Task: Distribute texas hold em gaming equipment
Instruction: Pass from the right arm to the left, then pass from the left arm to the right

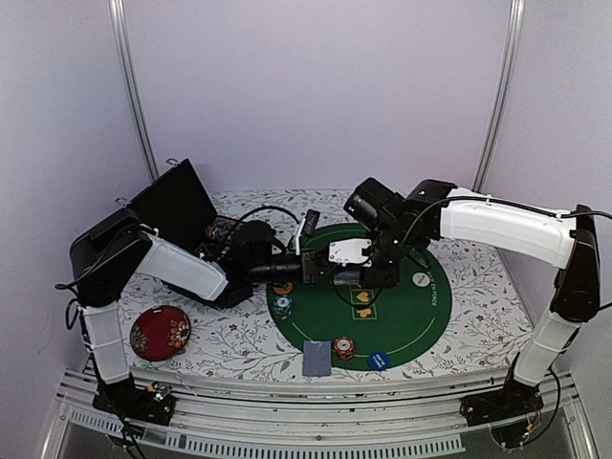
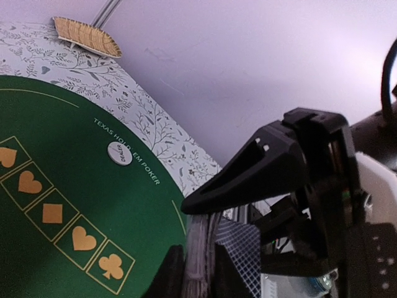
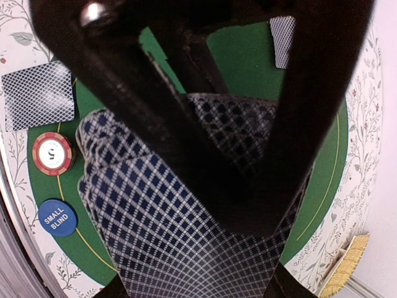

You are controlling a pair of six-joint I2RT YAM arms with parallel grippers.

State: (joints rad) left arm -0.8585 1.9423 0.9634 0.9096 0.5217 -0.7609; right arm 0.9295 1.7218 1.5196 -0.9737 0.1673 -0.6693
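Centrally, above the round green poker mat (image 1: 421, 325) on the table (image 1: 478, 306), both arms meet. The right claw (image 1: 354, 275) pinches a deck of cards (image 3: 173, 236), with lattice-patterned backs, slightly fanned between its fingers. The left claw (image 1: 320, 268) is up against that deck from the left. Its jaws are nearly shut, but whether they are pressed onto a card I cannot tell, since only a corner of card back shows beside the dark fingers in its wrist view.

One single card (image 1: 316, 358) lies face down at the near edge of the mat. A red chip stack (image 1: 344, 346) sits just to its right, and the blue small-blind disc (image 1: 379, 360) just right of that. A second lone card (image 3: 283, 40) lies farther in on the mat. The white dealer disc (image 2: 119, 153) rests near the mat's right edge. An orange disc (image 1: 282, 287) and a green chip stack (image 1: 281, 305) sit close together at the mat's left edge.
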